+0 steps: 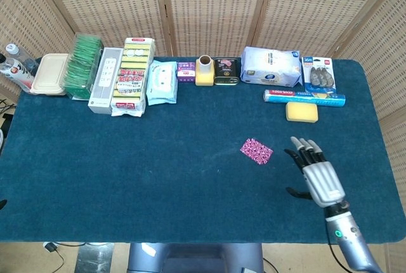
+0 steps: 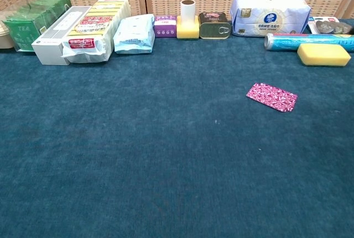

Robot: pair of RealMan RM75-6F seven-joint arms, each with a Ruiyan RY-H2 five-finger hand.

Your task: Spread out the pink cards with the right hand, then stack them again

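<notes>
Pink cards (image 1: 256,151) lay as one neat stack on the blue table cloth (image 1: 127,159), nothing touching them. Right hand (image 1: 319,174) hovered well right of them, fingers spread, holding nothing; its arm ran off the bottom edge. Chest view missed it entirely. Left hand: only a dark fingertip showed at the head view's left edge.

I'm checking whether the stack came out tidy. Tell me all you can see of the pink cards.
The pink cards lie flat on the blue cloth as one neat rectangular pile, edges lined up, turned at an angle. The top face has a magenta and white pattern. Nothing touches them; the right robot hand hovers apart, to their right, fingers spread.
</notes>
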